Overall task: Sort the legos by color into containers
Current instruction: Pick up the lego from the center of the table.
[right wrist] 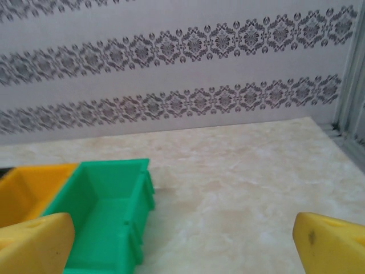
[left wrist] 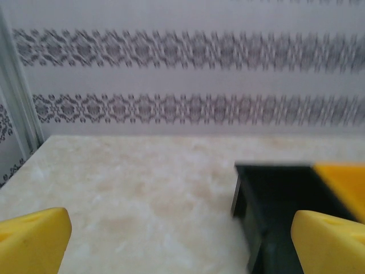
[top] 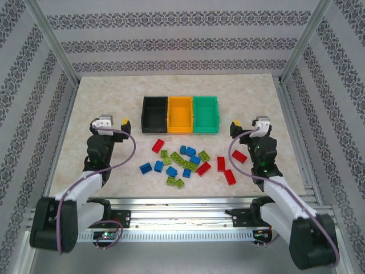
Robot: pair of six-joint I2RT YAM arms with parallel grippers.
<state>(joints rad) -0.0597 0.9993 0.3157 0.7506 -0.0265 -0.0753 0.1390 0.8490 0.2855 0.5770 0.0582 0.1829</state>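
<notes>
Three containers stand side by side at mid-table: a black bin (top: 154,113), an orange-yellow bin (top: 180,113) and a green bin (top: 206,113), all empty. The legos (top: 182,162) lie scattered in front of them, red, blue and lime green mixed. Three red bricks (top: 230,176) lie apart on the right. My left gripper (top: 113,122) hovers left of the black bin (left wrist: 285,208), open, with bare table between its yellow fingers (left wrist: 31,242). My right gripper (top: 248,125) hovers right of the green bin (right wrist: 105,211), also open, its fingers (right wrist: 331,242) wide apart.
Patterned walls and metal frame posts (top: 54,40) enclose the marble-look table (top: 114,91) on three sides. A metal rail (top: 182,208) runs along the near edge by the arm bases. Purple cables (top: 128,154) loop beside each arm.
</notes>
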